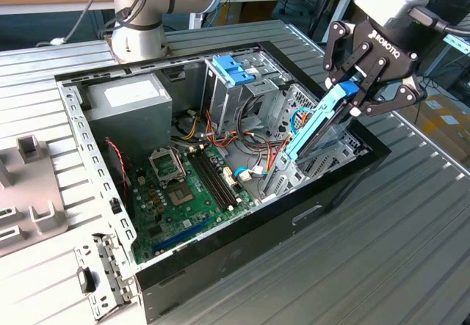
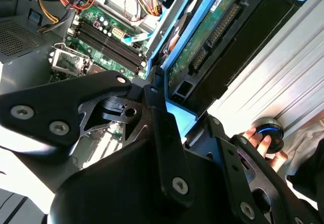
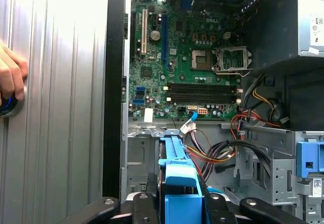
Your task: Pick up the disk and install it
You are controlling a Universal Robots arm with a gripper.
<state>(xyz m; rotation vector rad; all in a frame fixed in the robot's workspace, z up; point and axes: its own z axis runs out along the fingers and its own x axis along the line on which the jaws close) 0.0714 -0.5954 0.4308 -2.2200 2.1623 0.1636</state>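
- The gripper point(image 1: 358, 94) has its jaws closed on the blue end of the disk point(image 1: 317, 125), holding it by the edges of its light-blue frame.
- The disk hangs tilted, its lower end down inside the metal bay point(image 1: 323, 160) at the corner of the computer case point(image 1: 308, 211) on the exterior view's right, its upper end up in the air.
- In the second wrist view the disk's point(image 2: 212, 32) green underside and connector show between the black fingers point(image 2: 162, 118).
- In the first wrist view the blue frame of the disk point(image 3: 178, 176) points toward the green motherboard point(image 3: 182, 57).
- Beside the bay lie bundles of coloured wires point(image 1: 253, 145), then a drive cage with a blue latch point(image 1: 233, 70).
- A grey power supply point(image 1: 128, 105) sits at the far corner of the case.
- A person's hand point(image 3: 10, 80) rests on a round knob point(image 2: 267, 133) on the ribbed table point(image 1: 382, 266) outside the case.
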